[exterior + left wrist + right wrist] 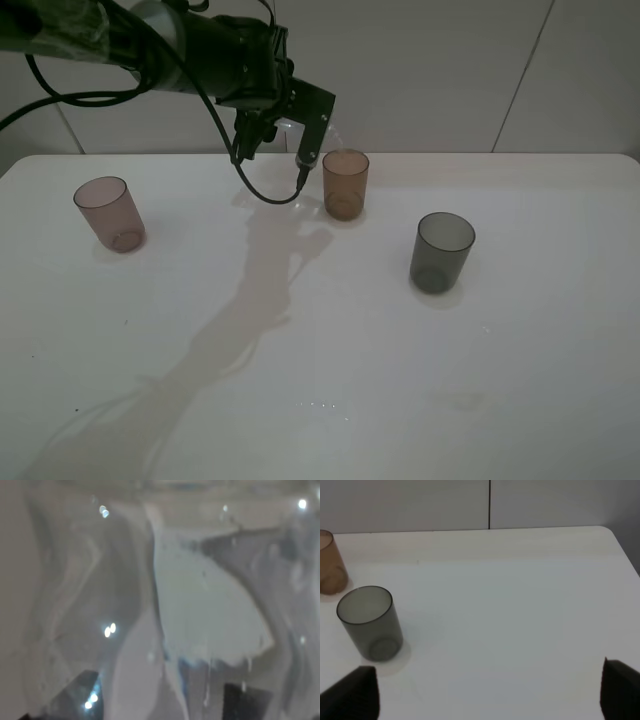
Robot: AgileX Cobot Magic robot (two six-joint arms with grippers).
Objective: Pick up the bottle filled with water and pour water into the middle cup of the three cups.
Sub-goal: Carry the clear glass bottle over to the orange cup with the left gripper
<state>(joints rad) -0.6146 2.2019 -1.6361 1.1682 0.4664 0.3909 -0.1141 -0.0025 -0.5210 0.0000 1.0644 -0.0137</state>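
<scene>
gripping the bottle (200, 610) in the left gripper (276, 156), fingers clamping its sides. filling the whole left wrist view with it: clear plastic, wavy and blurred, pale patches and bright glints inside, small droplets on the wall. not getting a readable water level from that. barely showing in the exterior high view, just a faint clear shape tipping out past the fingertips toward the middle cup (345, 185).

standing upright just beyond and below the left fingertips: the middle cup, amber-brown, translucent, open mouth facing up near the bottle end. looking hazy near the rim; cannot tell how much water is inside.

standing well apart from the left gripper, back on its arm side: pinkish-brown cup (108, 212), upright, base showing through the wall. standing well past the middle cup: dark grey cup (441, 252), upright, inner bottom showing through the open top.

holding the right gripper (487, 695) spread wide over the table (400, 380), dark grey cup ahead of one fingertip, middle cup farther ahead.
</scene>
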